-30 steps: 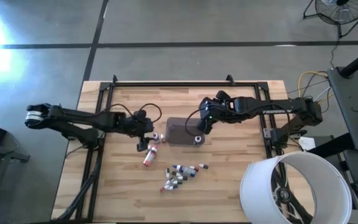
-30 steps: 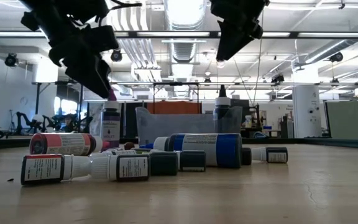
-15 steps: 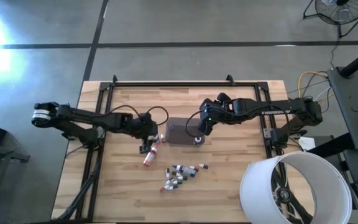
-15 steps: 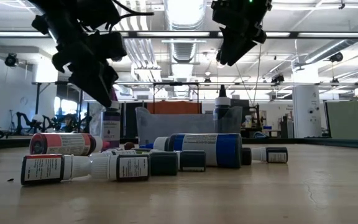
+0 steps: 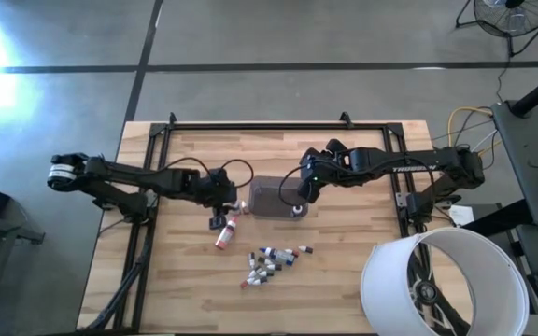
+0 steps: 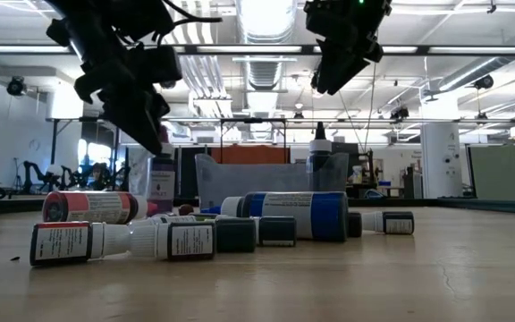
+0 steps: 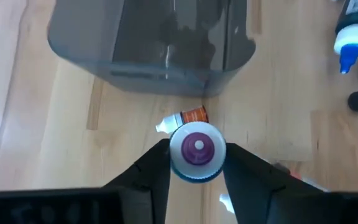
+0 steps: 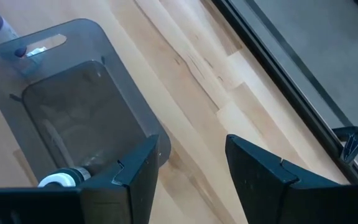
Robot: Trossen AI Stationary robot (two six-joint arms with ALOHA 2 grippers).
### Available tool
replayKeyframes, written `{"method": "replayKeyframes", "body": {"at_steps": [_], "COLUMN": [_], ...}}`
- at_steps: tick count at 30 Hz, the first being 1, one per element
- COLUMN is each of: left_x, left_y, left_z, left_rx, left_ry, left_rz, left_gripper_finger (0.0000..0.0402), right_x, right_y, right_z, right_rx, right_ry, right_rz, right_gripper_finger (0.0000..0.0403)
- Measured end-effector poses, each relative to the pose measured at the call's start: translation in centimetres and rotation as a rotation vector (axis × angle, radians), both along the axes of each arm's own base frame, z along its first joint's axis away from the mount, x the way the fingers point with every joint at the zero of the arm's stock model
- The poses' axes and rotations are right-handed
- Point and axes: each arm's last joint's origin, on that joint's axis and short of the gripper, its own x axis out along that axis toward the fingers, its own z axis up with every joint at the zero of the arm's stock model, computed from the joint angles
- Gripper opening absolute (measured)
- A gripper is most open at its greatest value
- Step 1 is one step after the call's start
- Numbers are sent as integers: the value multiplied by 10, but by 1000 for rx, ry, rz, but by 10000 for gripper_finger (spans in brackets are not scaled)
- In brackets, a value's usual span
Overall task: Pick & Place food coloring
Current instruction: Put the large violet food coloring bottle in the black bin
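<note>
A small food coloring bottle [image 7: 196, 151] with a white and purple cap stands upright on the table, just left of the grey tray [image 5: 271, 198]. My left gripper [image 7: 195, 153] is shut on it from above and shows in the high view [image 5: 220, 213]. An orange bottle [image 7: 190, 117] lies just beyond it. Several more bottles [image 5: 271, 264] lie in a heap nearer the front edge. One dark bottle [image 6: 320, 156] stands in the tray. My right gripper [image 8: 188, 168] hangs open above the tray [image 8: 73, 93], holding nothing. My left gripper pinches the upright bottle's round cap [image 7: 178, 163] between its two fingers, one on each side. The fingers [image 6: 141, 125] come down on it from above, slanting from the table's left. The bottle [image 6: 159, 183] stays upright, its foot hidden behind the lying bottles.
A red-and-white bottle [image 5: 223, 235] lies on its side near my left gripper. A blue-tipped bottle [image 7: 352, 37] lies beyond the tray's corner. A large white bucket [image 5: 442, 285] stands off the front right corner. A black frame [image 5: 278, 126] borders the table's far edge.
My left gripper has closed on the upright bottle beside the tray. The bottle has stayed where it was.
</note>
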Motion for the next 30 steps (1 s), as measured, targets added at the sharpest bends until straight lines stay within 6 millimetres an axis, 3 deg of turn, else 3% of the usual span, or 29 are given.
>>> {"method": "replayKeyframes", "body": {"at_steps": [11, 20, 25, 30], "left_x": [-2, 3, 20, 62], "left_y": [0, 6, 11, 21], "left_z": [8, 77, 105, 97], "left_rx": [-4, 26, 47, 88], "left_ry": [2, -148, -224, -201], "left_rz": [8, 82, 76, 34], "left_gripper_finger": [88, 86, 85, 85], "right_x": [-1, -8, -14, -17], "right_y": [0, 0, -1, -1], "right_z": [-1, 8, 11, 8], "right_rx": [0, -7, -7, 0], "right_ry": [10, -16, -9, 3], "right_rz": [0, -4, -12, -28], "right_gripper_finger": [178, 168, 160, 151]}}
